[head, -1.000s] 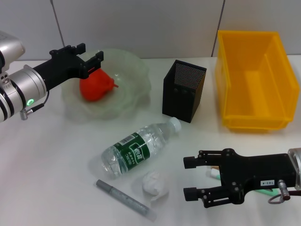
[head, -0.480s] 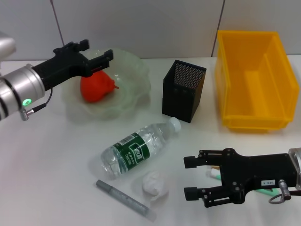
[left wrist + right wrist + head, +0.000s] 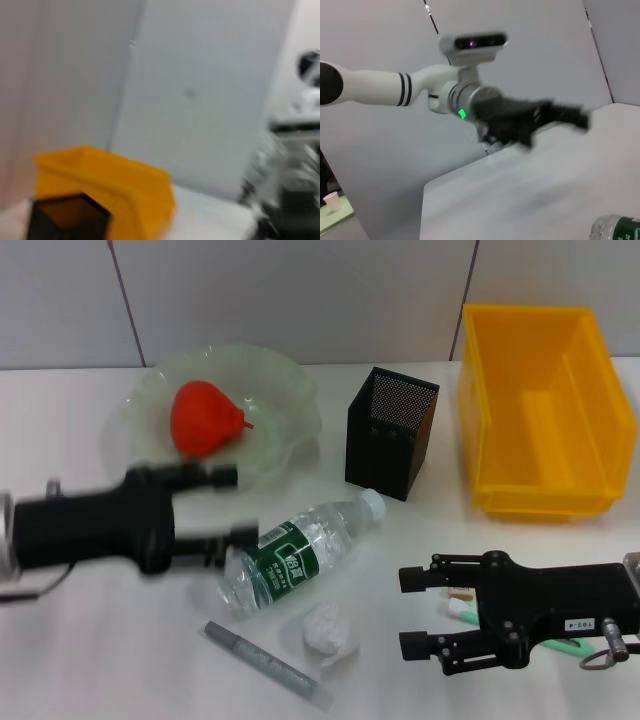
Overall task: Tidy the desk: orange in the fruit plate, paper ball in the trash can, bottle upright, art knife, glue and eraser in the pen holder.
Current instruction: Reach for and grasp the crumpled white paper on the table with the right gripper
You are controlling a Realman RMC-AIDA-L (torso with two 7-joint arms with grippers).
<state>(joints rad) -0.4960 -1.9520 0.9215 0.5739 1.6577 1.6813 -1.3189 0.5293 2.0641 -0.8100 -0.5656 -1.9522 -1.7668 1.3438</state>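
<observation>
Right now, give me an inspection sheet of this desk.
Surface: white desk, no spills seen.
Job's things: red pear in the fruit plate; bottle lying on its side; paper ball on the desk; pen holder upright; trash can with nothing seen inside.
Clutter: grey pen-like tool near the paper ball; green-and-white item partly hidden under the right gripper.
Grippers: left gripper open beside the bottle; right gripper open, near the paper ball.
Cables: a loop at the right gripper.
Surroundings: grey wall.
</observation>
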